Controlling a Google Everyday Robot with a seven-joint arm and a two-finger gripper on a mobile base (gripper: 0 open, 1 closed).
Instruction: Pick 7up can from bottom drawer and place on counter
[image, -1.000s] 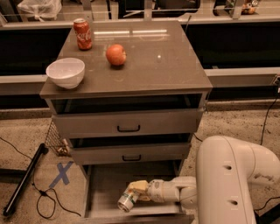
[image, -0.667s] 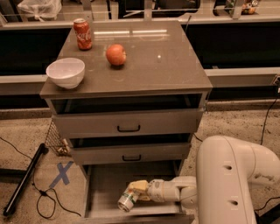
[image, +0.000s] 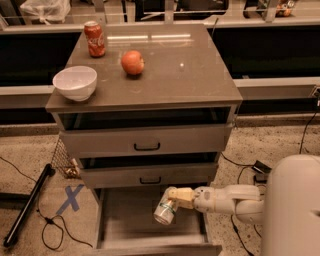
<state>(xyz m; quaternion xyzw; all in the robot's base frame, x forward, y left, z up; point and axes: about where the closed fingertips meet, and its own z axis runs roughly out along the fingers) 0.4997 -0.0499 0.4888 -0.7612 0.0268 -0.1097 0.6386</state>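
The 7up can (image: 164, 212), silver-white with a green band, is tilted and held above the floor of the open bottom drawer (image: 130, 220). My gripper (image: 172, 200) reaches in from the right and is shut on the can's upper part. The white arm runs off to the lower right. The counter (image: 165, 75) is the grey-brown top of the cabinet above.
On the counter stand a red cola can (image: 94, 39), an orange-red fruit (image: 132, 62) and a white bowl (image: 75, 82). Two black-handled drawers (image: 146, 146) sit above the bottom one. A black pole (image: 27, 205), cables and a blue X mark (image: 71, 198) lie on the floor at left.
The can has risen a little off the drawer floor in my gripper's hold and moved slightly right. Nothing on the counter has moved.
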